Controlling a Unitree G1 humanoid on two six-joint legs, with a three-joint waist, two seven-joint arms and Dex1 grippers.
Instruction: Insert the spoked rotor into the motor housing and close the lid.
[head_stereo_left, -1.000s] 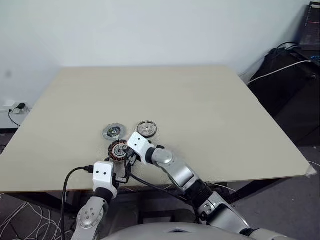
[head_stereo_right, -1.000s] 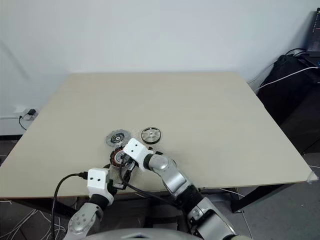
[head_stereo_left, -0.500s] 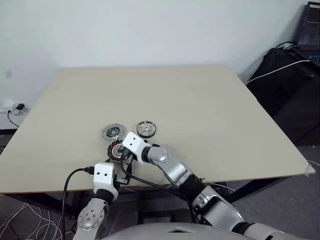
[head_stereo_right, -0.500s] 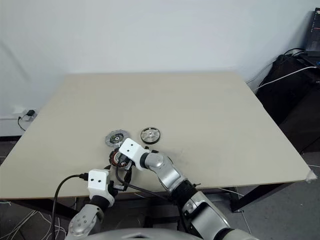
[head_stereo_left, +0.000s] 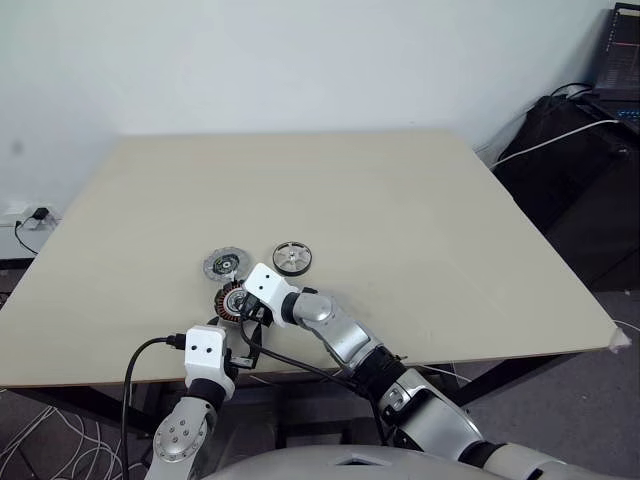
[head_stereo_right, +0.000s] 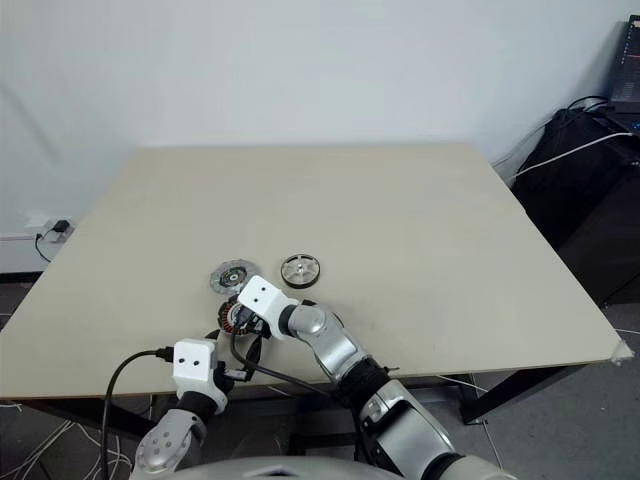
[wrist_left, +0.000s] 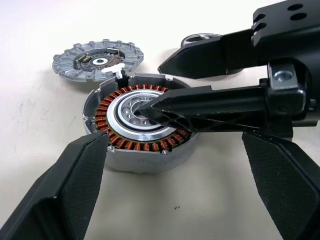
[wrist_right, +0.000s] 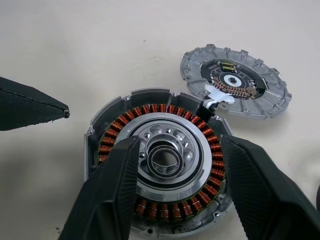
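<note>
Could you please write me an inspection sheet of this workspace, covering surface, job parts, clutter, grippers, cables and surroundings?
Surface: beige rectangular table, bare apart from three parts near its front left.
Job's things: round copper-wound motor housing lies flat, no rotor in it; flat grey notched lid lies beside it, dark centre up, joined by a short white lead; silver spoked rotor lies apart on the table.
Clutter: nothing seen.
Grippers: right gripper open, one finger over the housing's centre, holding nothing; left gripper open, just short of the housing, holding nothing.
Cables: black cable at the left wrist.
Surroundings: white wall; black equipment with white cable on the right.
</note>
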